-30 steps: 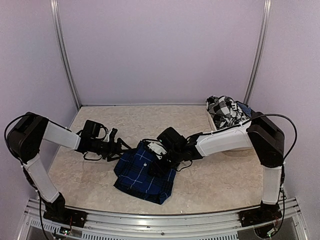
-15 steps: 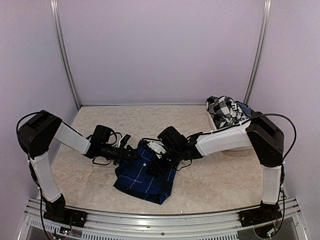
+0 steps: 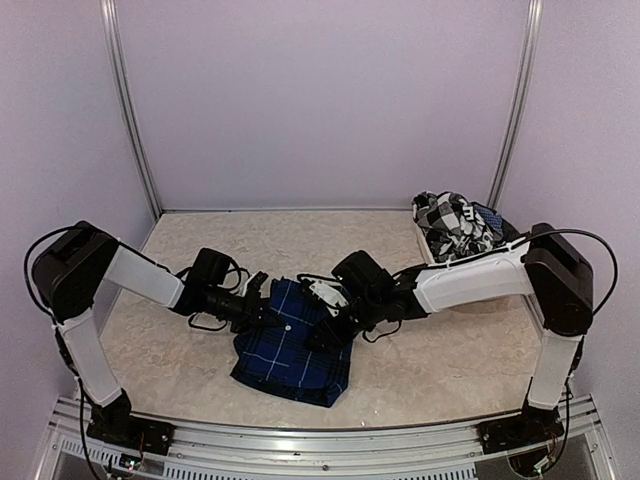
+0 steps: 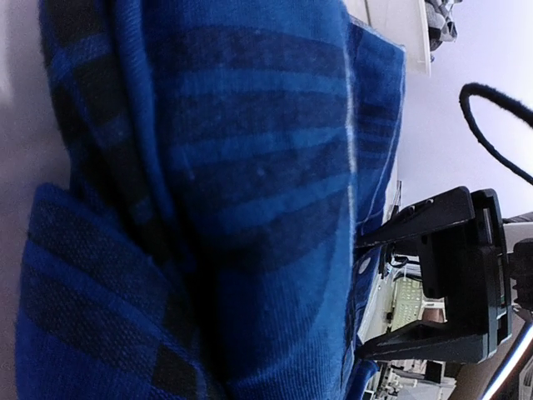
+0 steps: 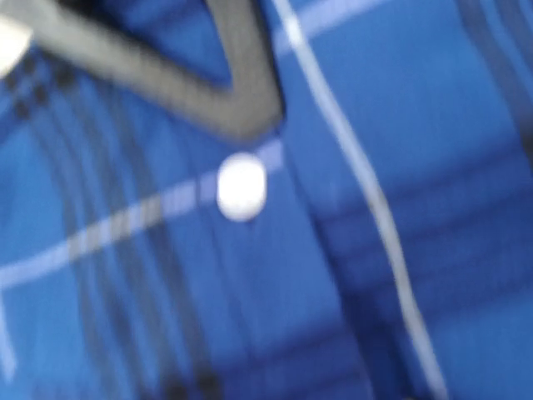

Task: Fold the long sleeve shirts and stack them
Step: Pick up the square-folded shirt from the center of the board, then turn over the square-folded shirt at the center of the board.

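You are looking into a small booth. Its pale lilac back wall (image 3: 320,100) is plain and matte, and matching lilac side walls (image 3: 50,120) close it in on your left and right. A slim silvery metal upright (image 3: 128,110) stands in the rear left corner, and a second one (image 3: 515,100) in the rear right. Your beige, mottled stone-look worktop (image 3: 200,250) runs from the back wall to a ribbed aluminium rail (image 3: 330,440) along the near edge. The light is soft and even, with only faint shadows on the worktop.
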